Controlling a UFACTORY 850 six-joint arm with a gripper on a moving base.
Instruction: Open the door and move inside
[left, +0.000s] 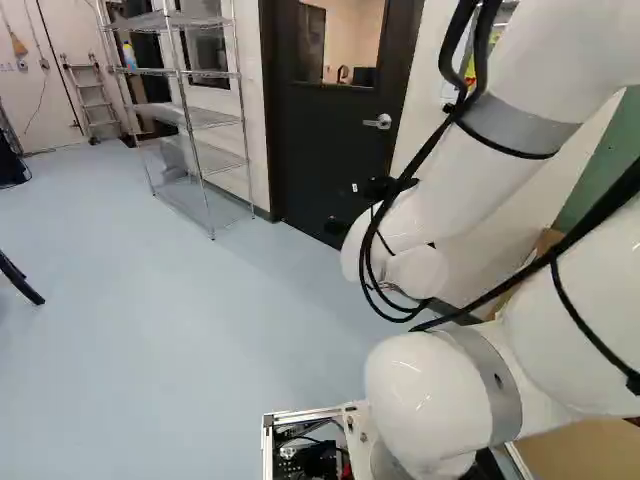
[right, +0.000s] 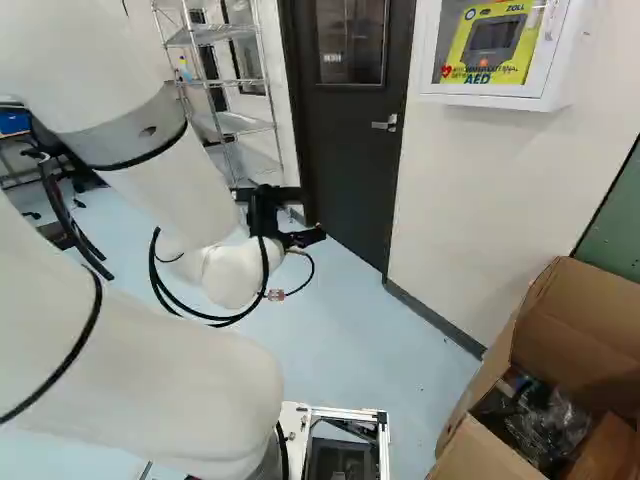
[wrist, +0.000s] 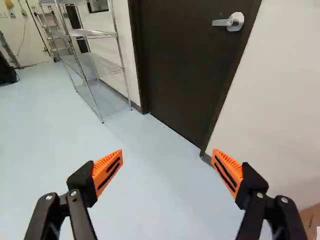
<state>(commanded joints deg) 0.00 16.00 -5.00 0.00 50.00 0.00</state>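
Wrist view: black door (wrist: 182, 70) cut off just above its handle (wrist: 234, 22).

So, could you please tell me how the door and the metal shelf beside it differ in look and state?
The door is dark and solid below its window, while the shelf is shiny, open wirework. The door has a lever handle; the shelf has several tiers instead. The door sits shut in its frame, whereas the shelf stands on the floor. Both are tall and upright.
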